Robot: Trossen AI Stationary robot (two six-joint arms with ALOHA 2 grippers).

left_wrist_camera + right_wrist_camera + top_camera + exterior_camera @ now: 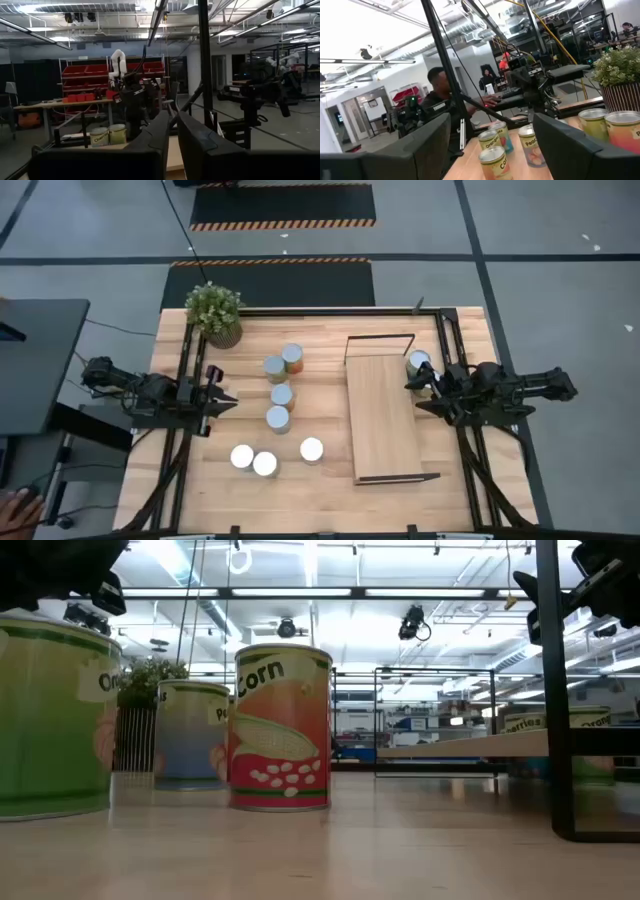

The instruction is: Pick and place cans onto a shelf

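1. Wooden bench (200, 480) carries everything.
2. Shelf (383, 415) lies flat, right of centre, bare.
3. Left gripper (228, 399), fingers together, waits at the left edge.
4. Right gripper (412, 396), fingers apart, hovers beside the shelf.
5. Seven cans (279, 395) stand left of the shelf; two cans stand right of it.

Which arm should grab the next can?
Probably left: the left gripper sits beside the loose cans mid-table. The right gripper is past the shelf, near two cans.
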